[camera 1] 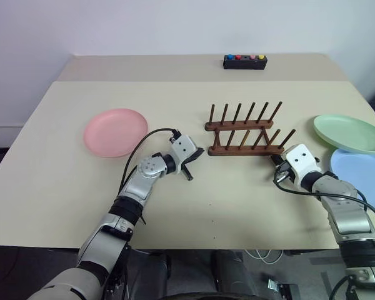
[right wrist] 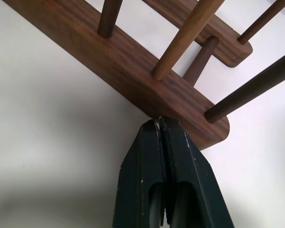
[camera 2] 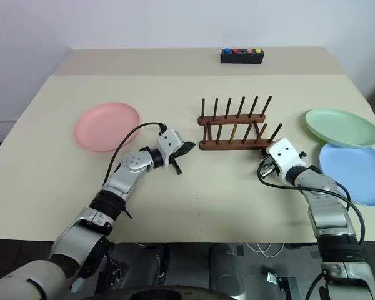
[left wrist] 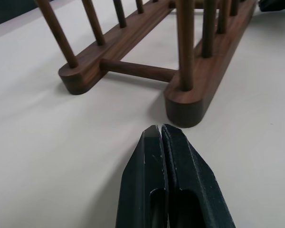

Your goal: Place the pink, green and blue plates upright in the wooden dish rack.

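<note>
From the left eye view, your round matte pink plate (camera 1: 115, 131) lies flat at nine o'clock of the dark brown wooden dish rack (camera 1: 245, 132); the mint green plate (camera 1: 349, 132) and light blue plate (camera 1: 360, 177) overlap at three o'clock on the beige bench (camera 1: 50, 181). They look light, stiff and slick, so pinch each raised rim. In the left wrist view your left hand (left wrist: 160, 132) is pressed together, empty, near the rack's end. In the right wrist view your right hand (right wrist: 160, 124), likewise together, touches the rail
</note>
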Available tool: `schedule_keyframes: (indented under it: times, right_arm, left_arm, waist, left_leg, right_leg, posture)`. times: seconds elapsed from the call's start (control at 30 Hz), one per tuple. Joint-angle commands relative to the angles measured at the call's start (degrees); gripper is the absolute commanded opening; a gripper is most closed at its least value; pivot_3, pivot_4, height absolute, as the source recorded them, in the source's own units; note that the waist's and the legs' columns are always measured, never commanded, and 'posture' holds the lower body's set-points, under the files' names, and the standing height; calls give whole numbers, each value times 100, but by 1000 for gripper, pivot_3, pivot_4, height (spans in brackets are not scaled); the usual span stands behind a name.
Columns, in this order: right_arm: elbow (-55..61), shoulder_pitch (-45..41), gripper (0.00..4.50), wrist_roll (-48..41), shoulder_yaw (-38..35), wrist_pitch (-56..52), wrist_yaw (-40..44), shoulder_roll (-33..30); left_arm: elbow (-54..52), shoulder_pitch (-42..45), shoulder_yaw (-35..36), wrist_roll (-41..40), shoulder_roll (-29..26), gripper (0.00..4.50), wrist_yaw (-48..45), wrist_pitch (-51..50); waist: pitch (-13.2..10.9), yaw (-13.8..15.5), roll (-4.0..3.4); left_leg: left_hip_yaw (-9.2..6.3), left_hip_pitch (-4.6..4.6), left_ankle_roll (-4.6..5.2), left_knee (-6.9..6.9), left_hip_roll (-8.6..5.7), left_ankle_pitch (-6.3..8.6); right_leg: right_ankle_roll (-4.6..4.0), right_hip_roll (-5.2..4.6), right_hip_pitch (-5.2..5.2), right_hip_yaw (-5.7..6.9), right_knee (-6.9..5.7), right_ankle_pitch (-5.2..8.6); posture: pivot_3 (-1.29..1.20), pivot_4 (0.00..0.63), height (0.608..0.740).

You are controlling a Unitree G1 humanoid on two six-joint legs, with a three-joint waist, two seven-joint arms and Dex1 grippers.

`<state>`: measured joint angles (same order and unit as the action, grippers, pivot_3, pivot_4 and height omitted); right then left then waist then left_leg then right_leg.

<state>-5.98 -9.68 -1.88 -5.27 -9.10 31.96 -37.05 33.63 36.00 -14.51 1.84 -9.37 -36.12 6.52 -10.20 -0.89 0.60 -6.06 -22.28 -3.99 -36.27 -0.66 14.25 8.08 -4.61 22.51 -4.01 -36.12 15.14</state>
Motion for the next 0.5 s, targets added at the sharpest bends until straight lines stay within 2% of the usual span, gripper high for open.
schedule_keyframes:
  times: [0.03,0.3,0.5]
  right_arm:
    - [230,68,35,-74,-139,106,10,-22]
    - [653,424,35,-234,-304,17,119,-107]
    - [852,580,35,-283,-426,-56,160,-135]
  left_arm:
    - [150,123,213,44,3,37,306,87]
    - [13,29,218,-48,-150,37,-34,31]
    - [-1026,-469,93,-705,-522,37,-1497,-691]
  waist:
    - [0,3,0]
    - [0,-12,0]
    - [1,-22,-2]
  left_leg:
    - [0,0,0,0,0,0]
    - [0,0,0,1,0,0]
    - [0,0,0,8,1,0]
  right_leg:
    - [0,0,0,0,0,0]
    - [0,0,1,0,0,0]
    - [0,0,4,-1,0,0]
  posture:
    - [0,150,734]
    - [0,150,734]
    - [0,150,734]
